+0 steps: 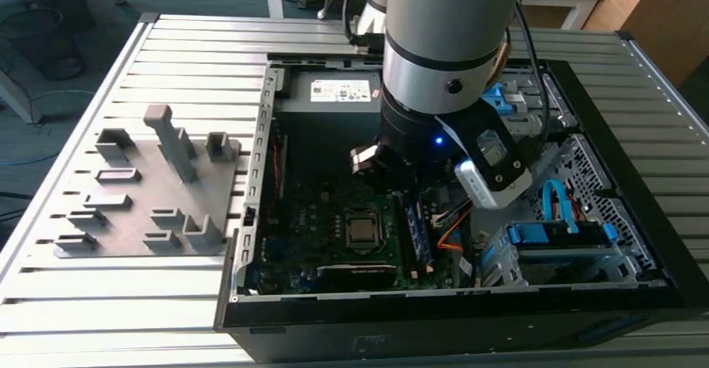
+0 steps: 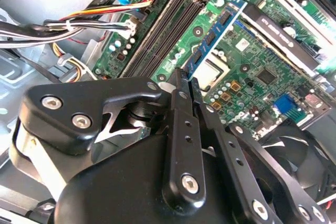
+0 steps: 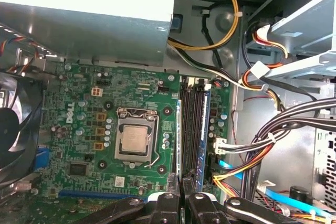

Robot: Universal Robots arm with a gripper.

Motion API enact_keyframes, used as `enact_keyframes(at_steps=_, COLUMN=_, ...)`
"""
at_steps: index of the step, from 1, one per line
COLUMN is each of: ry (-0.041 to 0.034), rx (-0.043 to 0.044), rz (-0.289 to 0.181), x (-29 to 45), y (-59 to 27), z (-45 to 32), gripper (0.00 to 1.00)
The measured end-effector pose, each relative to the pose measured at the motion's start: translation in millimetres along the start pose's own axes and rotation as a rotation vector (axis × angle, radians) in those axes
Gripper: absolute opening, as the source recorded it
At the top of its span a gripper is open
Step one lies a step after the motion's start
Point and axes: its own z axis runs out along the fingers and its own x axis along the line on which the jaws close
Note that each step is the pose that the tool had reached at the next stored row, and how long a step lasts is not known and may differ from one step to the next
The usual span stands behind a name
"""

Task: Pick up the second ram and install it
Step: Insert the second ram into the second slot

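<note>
Ribbed metal desk (image 1: 66, 301) carries an open computer case (image 1: 443, 322) with a grey moulded plastic fixture (image 1: 122, 210) beside it, on the exterior view's left. I am reaching down into the case.

Claw (image 2: 185, 80): closed, with its flat black fingers clasping the second ram between them. In the second wrist view its tips sit at the near end of the second ram (image 2: 215, 38).

The second ram is held on edge above the board, not in a slot. It is a thin board with a row of small black chips. One of the black slots already holds a ram.

Judgement: the step in hand is installing, with the pick-up done. Seating calls for pressure straight down on the narrow top edge, since a board this thin would tip under a slanted push.

The motherboard (image 3: 79, 124) is glossy green and densely populated.
</note>
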Motion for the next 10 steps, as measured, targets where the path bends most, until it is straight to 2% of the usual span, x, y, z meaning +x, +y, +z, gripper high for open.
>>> enact_keyframes(at_steps=10, ry=-0.0015, rx=0.0032, rz=0.036, x=0.0, y=0.0, z=0.0, gripper=0.14)
